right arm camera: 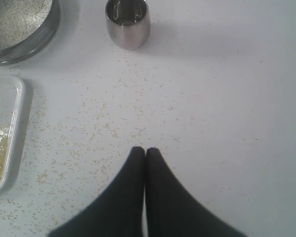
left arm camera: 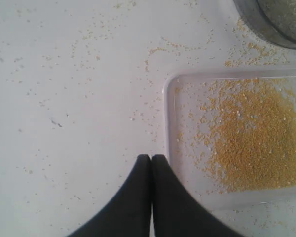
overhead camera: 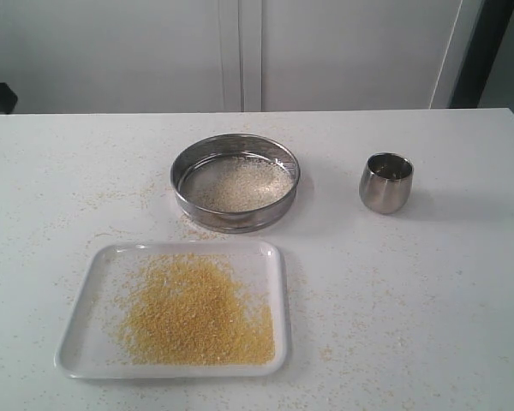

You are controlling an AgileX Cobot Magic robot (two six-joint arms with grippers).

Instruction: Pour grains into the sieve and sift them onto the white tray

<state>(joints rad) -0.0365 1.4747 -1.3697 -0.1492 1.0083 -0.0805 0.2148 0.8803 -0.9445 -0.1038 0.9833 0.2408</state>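
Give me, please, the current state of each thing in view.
sieve, standing on the table, pale coarse grains left on its mesh.
white tray, flat on the table, bearing a heap of golden grains.
steel cup, upright, looks empty.
left tool, shut, holding nothing.
right tool, shut, holding nothing.
table, strewn with stray grains.

The sieve (overhead camera: 236, 217), round and steel-rimmed, is set upright on the tabletop (overhead camera: 428, 291), just behind the tray (overhead camera: 84, 338). Pale, coarser grains (overhead camera: 240, 184) are held on its grey mesh. The white tray is laid flat, with fine golden-yellow grains heaped over its middle and right. Stray grains are scattered around both
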